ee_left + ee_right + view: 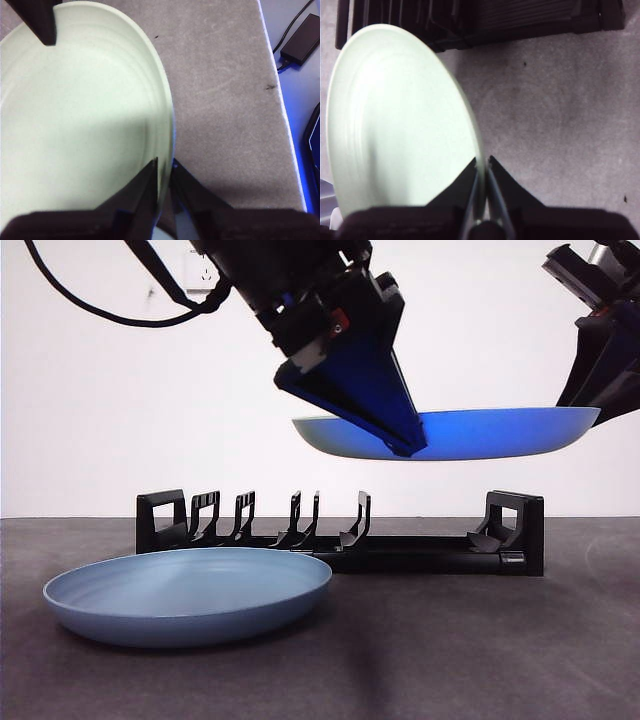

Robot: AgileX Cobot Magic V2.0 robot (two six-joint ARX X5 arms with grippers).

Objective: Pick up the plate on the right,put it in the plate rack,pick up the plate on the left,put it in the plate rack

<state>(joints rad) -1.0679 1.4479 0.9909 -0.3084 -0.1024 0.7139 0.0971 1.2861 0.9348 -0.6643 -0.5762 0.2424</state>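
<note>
A blue plate (480, 435) hangs level in the air above the right half of the plate rack (400, 550). My left gripper (405, 445) is shut on its front rim, and my right gripper (588, 405) is shut on its right rim. In the left wrist view the plate (75, 115) looks pale, with my left gripper (164, 172) on its edge and a dark finger (40, 20) of the other arm at the far rim. My right gripper (482, 167) pinches the plate (395, 120), with the rack (495, 20) beyond. A second, light blue plate (190, 592) lies flat at front left.
The grey table mat (480, 650) ends at an edge (280, 100). Past that edge lie a black power adapter (301, 45) and its cable. A white wall with a socket (203, 275) stands behind the rack.
</note>
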